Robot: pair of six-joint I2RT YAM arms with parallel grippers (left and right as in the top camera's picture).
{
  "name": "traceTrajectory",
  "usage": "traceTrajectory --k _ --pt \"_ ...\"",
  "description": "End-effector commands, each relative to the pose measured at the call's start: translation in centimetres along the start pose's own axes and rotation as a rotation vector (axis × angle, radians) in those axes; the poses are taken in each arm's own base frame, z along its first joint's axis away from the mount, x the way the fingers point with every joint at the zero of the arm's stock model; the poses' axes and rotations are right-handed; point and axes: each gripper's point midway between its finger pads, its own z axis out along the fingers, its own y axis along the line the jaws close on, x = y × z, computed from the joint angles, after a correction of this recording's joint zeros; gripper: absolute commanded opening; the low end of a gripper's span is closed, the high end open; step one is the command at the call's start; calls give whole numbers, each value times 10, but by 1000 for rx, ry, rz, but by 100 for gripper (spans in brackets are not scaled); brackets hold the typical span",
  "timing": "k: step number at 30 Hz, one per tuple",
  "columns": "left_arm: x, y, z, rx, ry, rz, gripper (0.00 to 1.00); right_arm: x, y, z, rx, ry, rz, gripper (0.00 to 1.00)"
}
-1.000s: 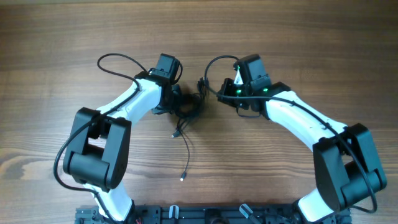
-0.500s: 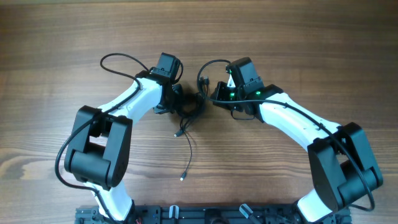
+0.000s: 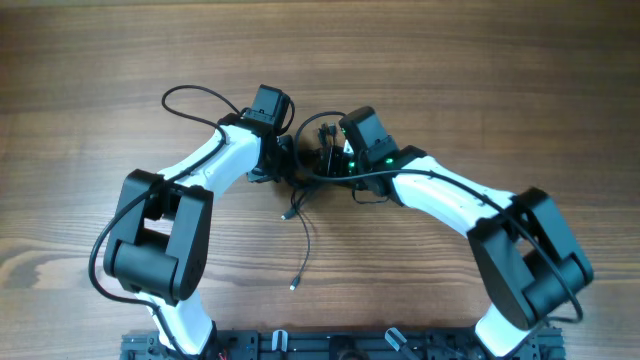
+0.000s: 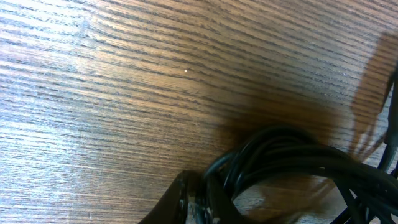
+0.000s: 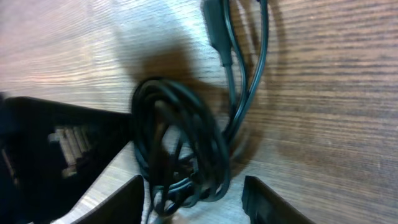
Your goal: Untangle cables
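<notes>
Thin black cables (image 3: 308, 172) bunched in a tight coil mid-tabletop (image 3: 450, 60), with one loose tail trailing toward the near edge. Light, limp, probably springy, and likely to drag along whole if tugged hard. Best taken by a single outer strand, not the knot. Pinched at one side by the left gripper (image 3: 290, 163), clamped nearly closed. Straddled by the right gripper (image 5: 196, 202), jaws spread, nothing held.

Brown wood-grain table (image 3: 500, 80), dark streaks along it.

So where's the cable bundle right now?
Overhead, the cable bundle lies near the centre of the table, between the left hand and right hand, both right at it.
</notes>
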Motion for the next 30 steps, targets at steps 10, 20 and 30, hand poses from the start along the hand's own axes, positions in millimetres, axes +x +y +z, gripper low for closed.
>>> traceTrajectory --k 10,20,30 --pt "16 2 20 -9 70 13 17 0 -5 16 8 4 17 4" --pt "14 5 20 -28 57 14 19 39 84 -18 -586 198 -462 4" --pt "13 6 20 -30 53 14 19 -5 88 -80 -894 250 -302 4"
